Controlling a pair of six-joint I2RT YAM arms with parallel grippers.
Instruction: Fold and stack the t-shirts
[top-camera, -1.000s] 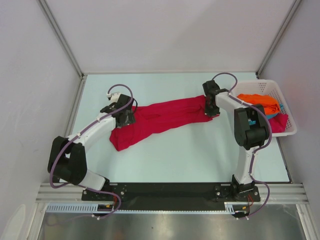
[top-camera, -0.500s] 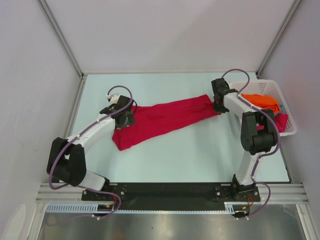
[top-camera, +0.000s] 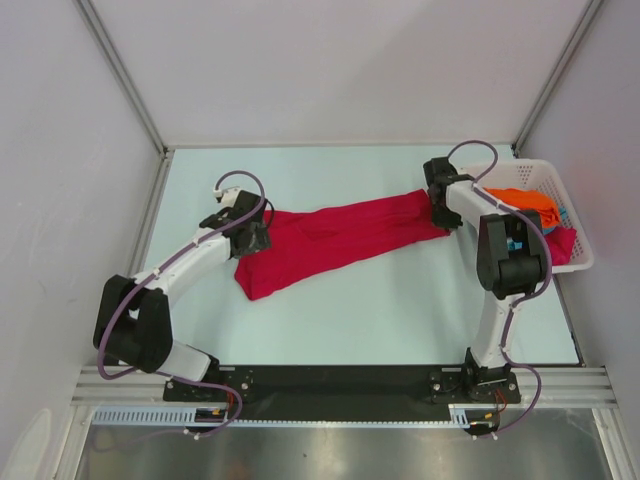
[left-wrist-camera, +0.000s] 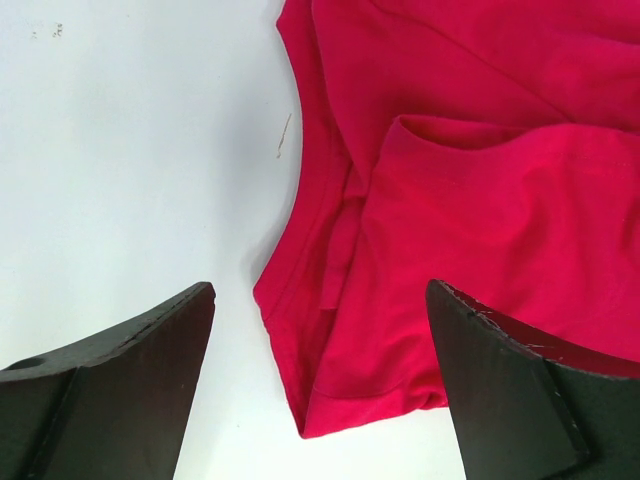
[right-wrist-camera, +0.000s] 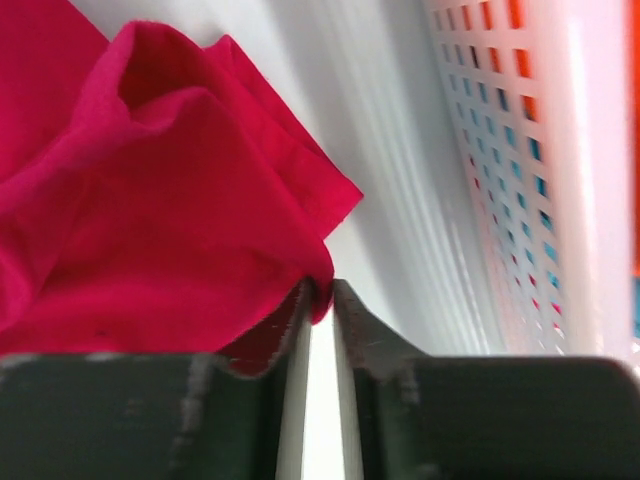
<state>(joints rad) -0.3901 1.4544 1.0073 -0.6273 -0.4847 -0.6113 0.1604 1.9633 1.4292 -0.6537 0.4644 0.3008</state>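
Observation:
A crimson red t-shirt (top-camera: 340, 235) lies stretched in a long band across the table, from left of centre to the far right. My left gripper (top-camera: 255, 238) hovers open over its left end, and a hemmed corner of the red t-shirt (left-wrist-camera: 480, 200) lies between the wide fingers of the left gripper (left-wrist-camera: 320, 290). My right gripper (top-camera: 440, 205) is at the shirt's right end next to the basket. In the right wrist view the right gripper (right-wrist-camera: 322, 288) stands nearly closed, with a fold of the red t-shirt (right-wrist-camera: 150, 200) pinched at the tips. An orange t-shirt (top-camera: 520, 203) and a teal one (top-camera: 562, 215) lie in the basket.
A white slatted basket (top-camera: 530, 167) stands at the table's right edge, its wall (right-wrist-camera: 520, 150) close beside the right gripper. More red cloth (top-camera: 562, 245) lies inside it. Metal frame posts rise at the table's back corners.
The right gripper has pulled the shirt's right end toward the basket, so the whole red shirt has slid rightward. The left gripper has stayed open in place.

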